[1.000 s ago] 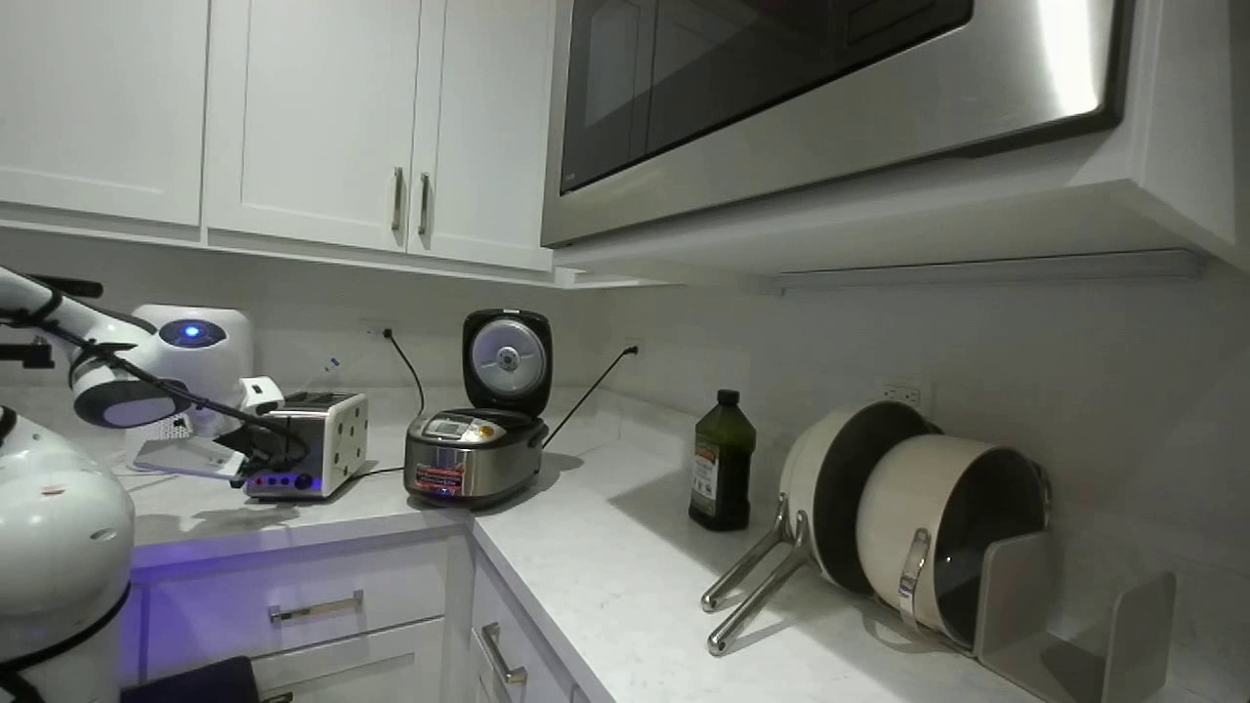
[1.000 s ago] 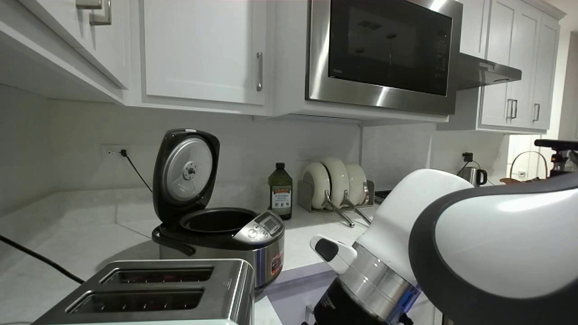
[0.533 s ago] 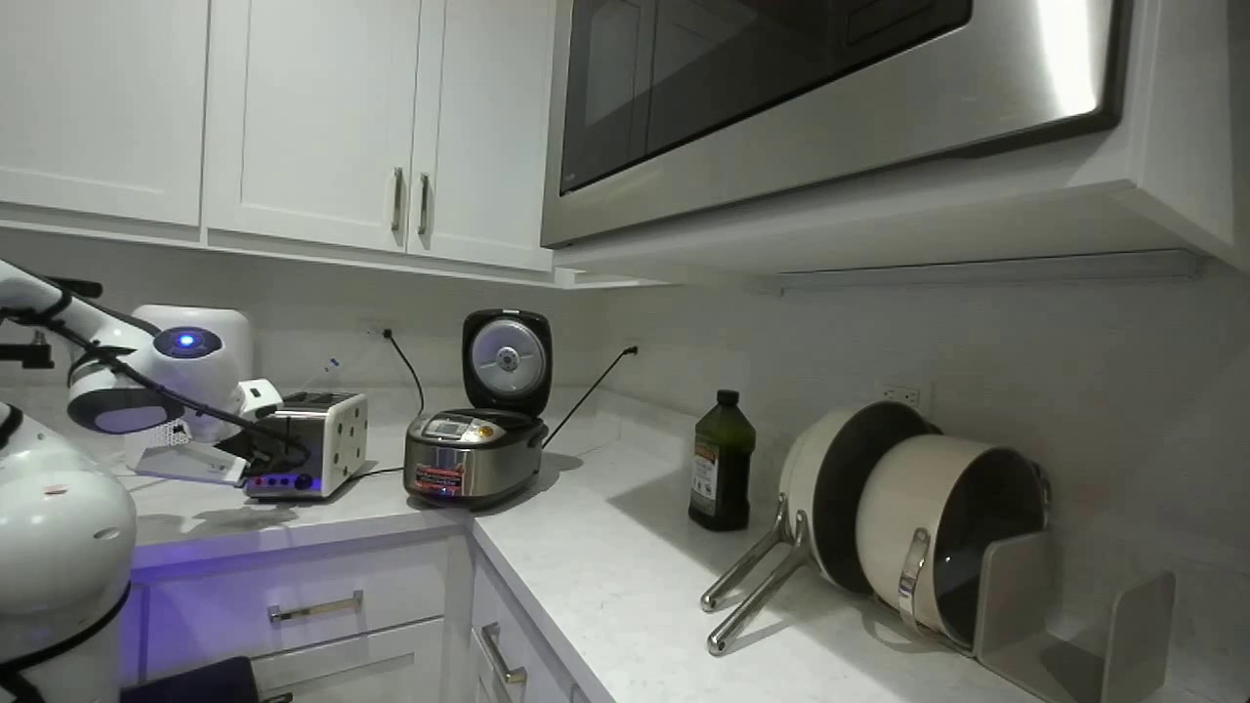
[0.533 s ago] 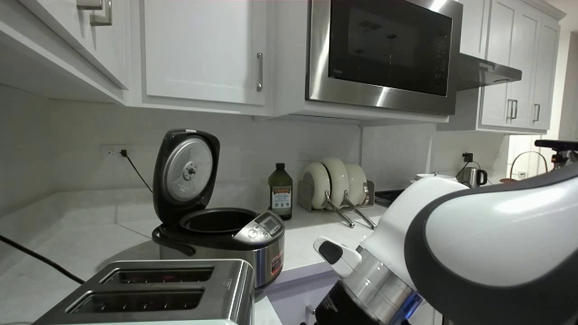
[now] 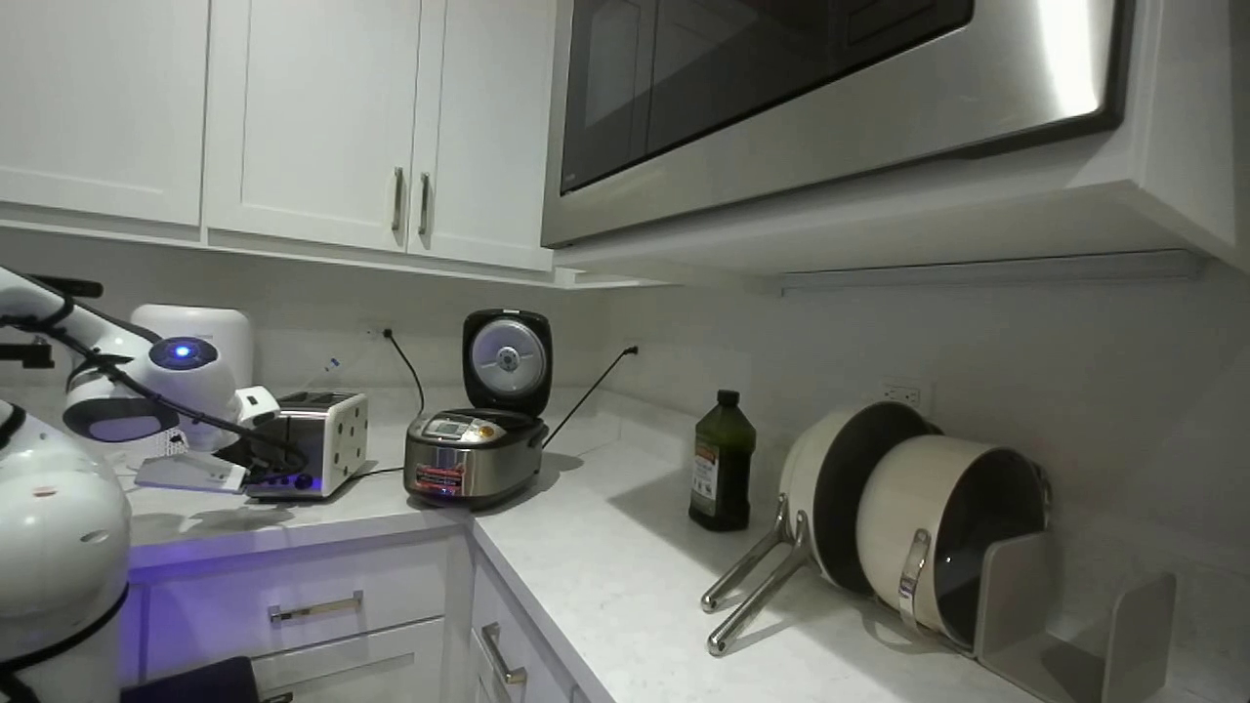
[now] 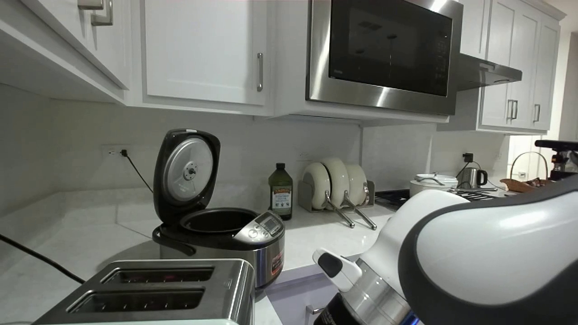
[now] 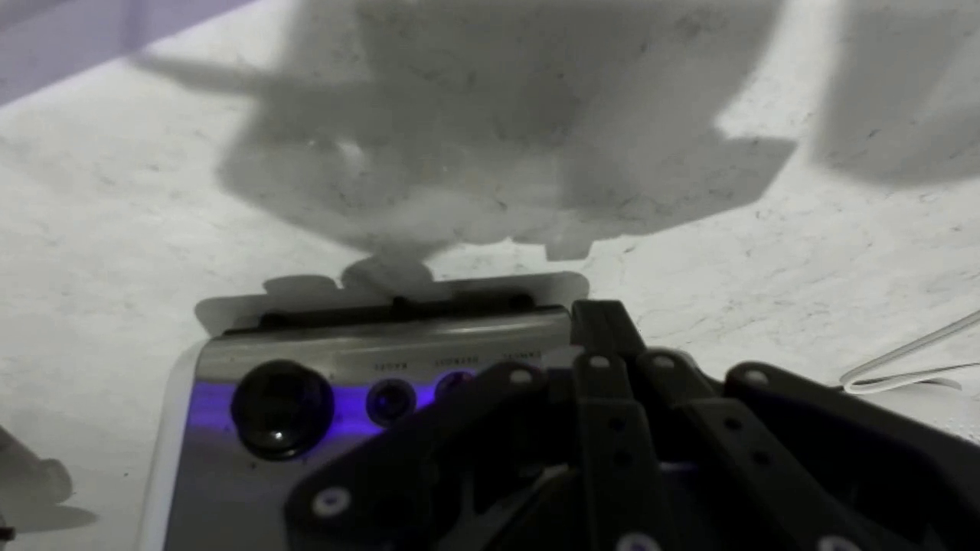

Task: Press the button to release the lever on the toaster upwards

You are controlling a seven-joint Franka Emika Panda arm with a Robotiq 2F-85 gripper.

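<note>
The silver toaster (image 5: 349, 441) stands on the counter, its top slots (image 6: 149, 276) showing a faint red glow. In the wrist view its metal front (image 7: 230, 490) has a large black knob (image 7: 282, 409) and round buttons in a violet-lit row. The bagel button (image 7: 390, 402) is in plain view and the defrost button (image 7: 453, 383) is partly covered. The button under the cancel label is hidden behind my gripper (image 7: 609, 310). The gripper is shut and empty, its fingertips together at the end of the button row. I cannot tell whether it touches the toaster. The lever is hidden.
An open rice cooker (image 5: 474, 454) stands beside the toaster. A white appliance (image 5: 229, 332) is behind my arm. A dark green bottle (image 5: 723, 464) and racked pans (image 5: 952, 527) stand along the counter. The counter's front edge (image 5: 303, 537) runs close below the toaster.
The arm has lowered and shifted slightly, uncovering a white pot on the stove behind it. The hand has hardly moved in an exterior view. The toaster has not moved.
</note>
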